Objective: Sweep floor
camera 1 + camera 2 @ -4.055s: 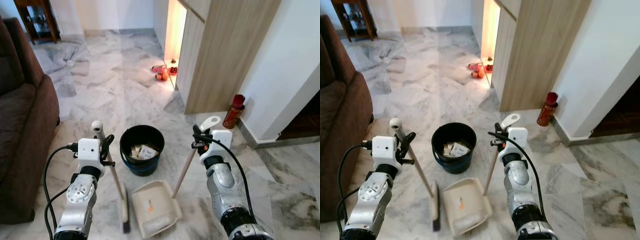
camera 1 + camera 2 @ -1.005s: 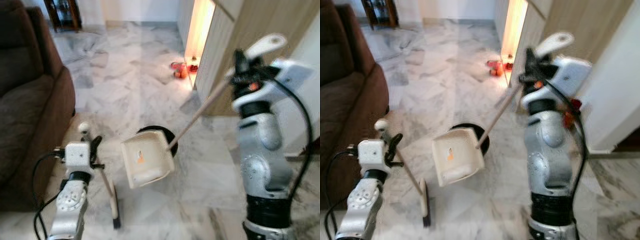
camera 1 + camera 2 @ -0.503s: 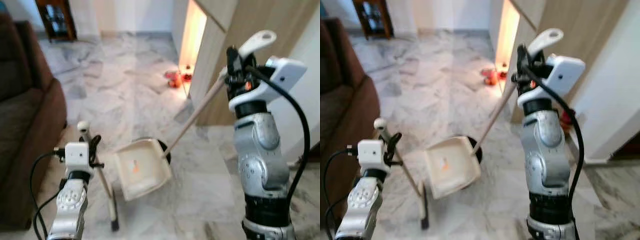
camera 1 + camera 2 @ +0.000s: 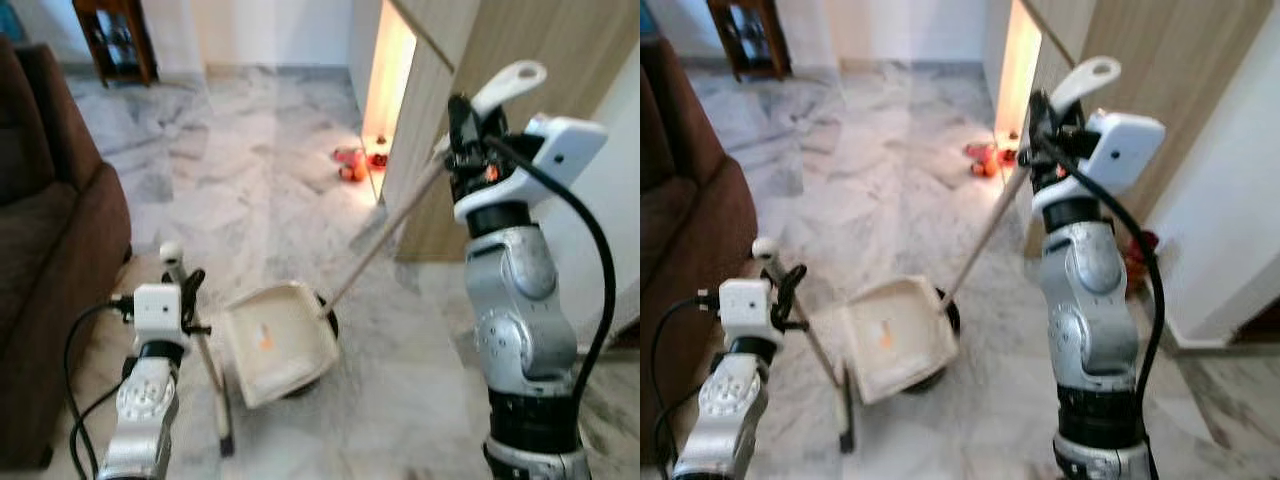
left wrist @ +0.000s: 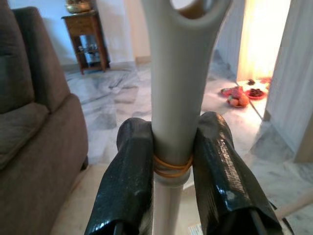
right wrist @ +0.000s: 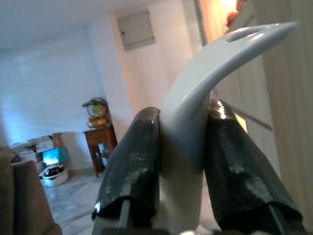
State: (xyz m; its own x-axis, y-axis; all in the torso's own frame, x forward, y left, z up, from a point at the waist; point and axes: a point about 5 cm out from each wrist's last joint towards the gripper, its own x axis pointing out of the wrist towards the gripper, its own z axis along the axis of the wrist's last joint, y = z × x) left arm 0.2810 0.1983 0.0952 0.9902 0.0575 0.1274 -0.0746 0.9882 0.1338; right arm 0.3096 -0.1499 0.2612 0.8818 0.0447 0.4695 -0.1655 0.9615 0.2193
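Note:
My right gripper [image 4: 470, 115] is raised high and shut on the dustpan handle [image 4: 505, 85]. The cream dustpan [image 4: 277, 340] hangs tilted over the black bucket [image 4: 322, 322], hiding most of it. An orange speck sticks to the pan's inside. My left gripper [image 4: 182, 290] is shut on the broom handle [image 5: 176, 98], low at the left. The broom head [image 4: 226, 425] rests on the marble floor [image 4: 250, 190] beside the dustpan. In the right wrist view the fingers [image 6: 134, 166] clamp the pale handle [image 6: 195, 122].
A brown sofa [image 4: 50, 260] stands along the left. A wooden cabinet [image 4: 480, 120] rises at the right, with small red and orange items [image 4: 352, 162] on the floor by its lit opening. A dark wooden side table [image 4: 115, 40] stands at the far back left.
The right arm lifted the dustpan off the floor and tipped it over the bucket. The pan has risen well above the floor. The camera has shifted.

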